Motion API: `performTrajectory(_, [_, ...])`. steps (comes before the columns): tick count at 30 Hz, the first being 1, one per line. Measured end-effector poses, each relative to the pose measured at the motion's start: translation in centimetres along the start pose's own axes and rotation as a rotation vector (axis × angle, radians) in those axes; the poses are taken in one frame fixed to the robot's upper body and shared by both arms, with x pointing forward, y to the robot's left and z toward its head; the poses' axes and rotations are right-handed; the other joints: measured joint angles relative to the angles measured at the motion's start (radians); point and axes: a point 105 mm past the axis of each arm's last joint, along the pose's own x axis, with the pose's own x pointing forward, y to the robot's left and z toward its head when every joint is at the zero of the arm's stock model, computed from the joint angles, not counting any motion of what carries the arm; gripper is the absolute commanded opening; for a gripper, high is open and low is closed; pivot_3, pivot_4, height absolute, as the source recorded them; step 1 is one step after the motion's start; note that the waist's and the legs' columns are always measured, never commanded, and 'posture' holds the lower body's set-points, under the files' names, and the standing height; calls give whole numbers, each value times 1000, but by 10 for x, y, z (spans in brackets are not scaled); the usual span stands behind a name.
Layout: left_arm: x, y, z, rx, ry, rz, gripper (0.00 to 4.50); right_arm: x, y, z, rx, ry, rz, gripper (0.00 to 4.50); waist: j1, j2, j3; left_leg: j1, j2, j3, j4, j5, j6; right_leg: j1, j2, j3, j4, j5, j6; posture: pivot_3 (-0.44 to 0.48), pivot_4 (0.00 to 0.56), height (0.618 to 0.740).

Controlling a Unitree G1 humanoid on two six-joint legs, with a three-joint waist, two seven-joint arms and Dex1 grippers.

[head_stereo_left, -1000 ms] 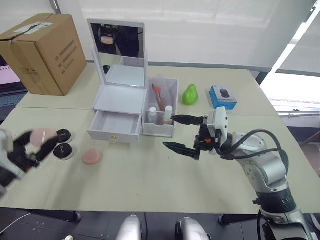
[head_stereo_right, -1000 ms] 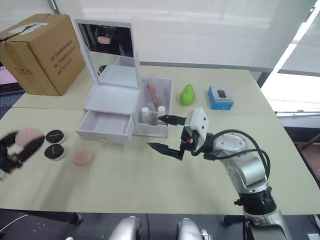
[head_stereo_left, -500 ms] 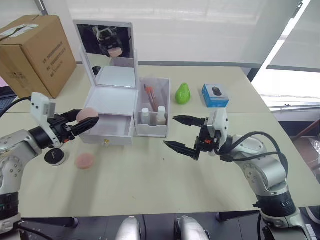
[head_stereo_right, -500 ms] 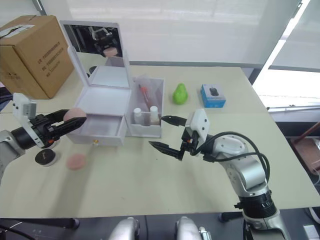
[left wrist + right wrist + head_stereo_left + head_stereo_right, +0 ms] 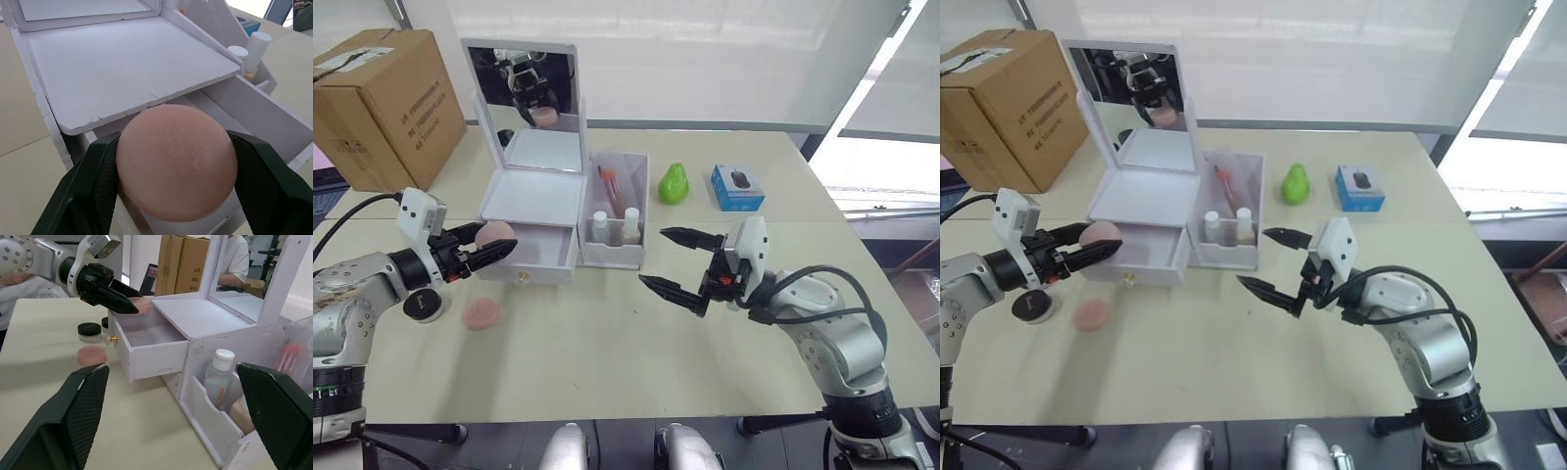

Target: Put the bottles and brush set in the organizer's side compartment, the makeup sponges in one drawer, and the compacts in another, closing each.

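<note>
Makeup sponge [image 5: 177, 160] clamped between the left gripper [image 5: 492, 249] fingers, held at the mouth of the open drawer [image 5: 546, 250] of the organizer [image 5: 536, 196]. Right gripper [image 5: 675, 261] spread wide, holding nothing, hovering over the table [image 5: 607, 343]. Second sponge [image 5: 481, 313] flat on the table beside a compact [image 5: 423, 307]. Bottles [image 5: 615, 226] and brush set [image 5: 613, 188] upright in the side compartment [image 5: 623, 211].

Pink sponge [image 5: 177, 160], white organizer [image 5: 540, 201], green pear [image 5: 674, 184], brown box [image 5: 384, 103], blue carton [image 5: 737, 188]
</note>
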Motion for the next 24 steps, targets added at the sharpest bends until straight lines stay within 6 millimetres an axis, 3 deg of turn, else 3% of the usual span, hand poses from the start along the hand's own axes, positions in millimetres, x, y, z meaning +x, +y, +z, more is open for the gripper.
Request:
performTrajectory(2, [1, 0, 0, -1, -2, -1, 2960, 0, -1, 0, -1, 2, -5, 4500, 2, 0, 0, 0, 0, 0, 0, 0, 0, 0, 0, 0, 0, 0, 0, 0, 150, 722])
performTrajectory(7, [2, 0, 0, -1, -4, 1, 4466, -1, -2, 0, -2, 4, -17, 4500, 4, 0, 0, 0, 0, 1, 0, 0, 0, 0, 0, 0, 0, 0, 0, 0, 150, 722])
performTrajectory(16, [-2, 2, 8, -31, -33, 4, 4466, -3, -4, 0, -1, 4, -30, 4500, 6, 0, 0, 0, 0, 1, 0, 0, 0, 0, 0, 0, 0, 0, 1, 0, 150, 722])
performTrajectory(19, [-21, 16, 17, -52, -76, 46, 4466, -9, -8, -1, 9, 3, -61, 4500, 4, -1, 0, 0, 1, 1, 0, 0, 0, -1, 0, 0, 0, 0, 0, 0, 150, 722])
performTrajectory(22, [-58, 39, 19, -56, -76, 147, 4466, -32, -20, -2, 8, 27, -138, 4500, 2, 0, 0, 1, 1, 2, 0, 0, 0, -1, 0, 1, 0, -1, -2, 0, 150, 722])
performTrajectory(24, [-84, 57, 10, -60, -52, 246, 4466, -49, -27, -4, 2, 45, -193, 4500, 3, 0, 0, 2, 1, 4, -1, 0, 0, -1, -1, 1, 0, -3, -6, 0, 150, 722])
